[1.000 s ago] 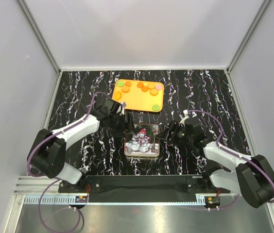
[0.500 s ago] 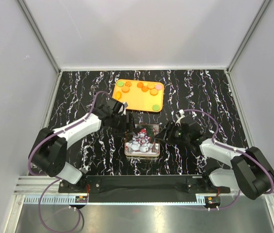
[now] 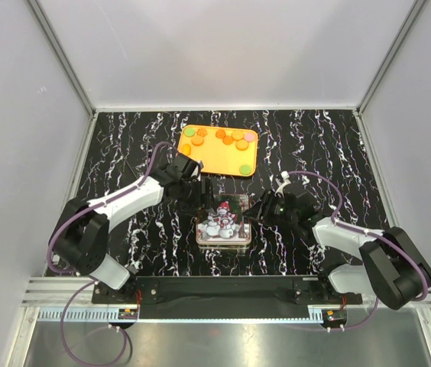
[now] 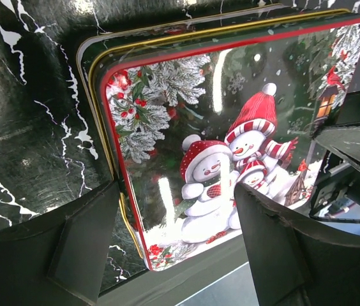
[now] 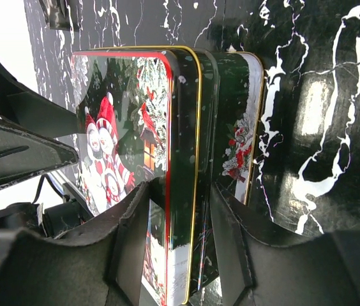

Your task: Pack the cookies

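Cookies (image 3: 228,140) ~10 on 1 tray (image 3: 215,159); 1 tin (image 3: 223,222); L gripper (image 4: 177,213) agape, R gripper (image 5: 180,197) grip unclear

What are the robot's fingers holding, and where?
Cannot be told: the right gripper's fingers flank the snowman tin's lid edge, the left gripper straddles its corner.

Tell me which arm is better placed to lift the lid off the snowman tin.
Probably right: the right claw has a finger close on each side of the lid rim. The left claw gapes wide across the tin corner.
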`<action>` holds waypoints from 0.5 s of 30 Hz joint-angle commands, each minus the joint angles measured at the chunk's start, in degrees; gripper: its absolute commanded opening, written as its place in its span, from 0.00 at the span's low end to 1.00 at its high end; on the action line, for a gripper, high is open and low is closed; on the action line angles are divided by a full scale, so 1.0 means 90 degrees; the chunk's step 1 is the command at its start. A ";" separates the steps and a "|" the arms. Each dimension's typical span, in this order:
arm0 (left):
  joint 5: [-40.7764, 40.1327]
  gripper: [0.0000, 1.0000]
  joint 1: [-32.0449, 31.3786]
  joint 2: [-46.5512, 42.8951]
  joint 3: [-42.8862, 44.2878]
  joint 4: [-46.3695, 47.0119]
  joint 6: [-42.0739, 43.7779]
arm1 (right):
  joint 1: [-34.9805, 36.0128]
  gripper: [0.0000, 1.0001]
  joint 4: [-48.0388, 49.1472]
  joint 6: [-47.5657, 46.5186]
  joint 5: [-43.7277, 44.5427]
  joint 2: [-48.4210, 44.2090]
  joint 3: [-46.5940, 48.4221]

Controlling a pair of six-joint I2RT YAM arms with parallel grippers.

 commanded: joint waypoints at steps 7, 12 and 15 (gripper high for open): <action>0.0077 0.77 -0.0358 0.0351 0.0350 0.0263 -0.0069 | 0.0116 0.33 0.0438 0.0061 0.0087 0.0274 0.0010; 0.0038 0.77 -0.0397 0.0448 0.0369 0.0263 -0.0079 | 0.0116 0.27 0.0486 0.0071 0.0116 0.0323 -0.0058; 0.0067 0.77 -0.0407 0.0487 0.0359 0.0273 -0.0069 | 0.0116 0.25 0.0535 0.0090 0.0077 0.0381 -0.0068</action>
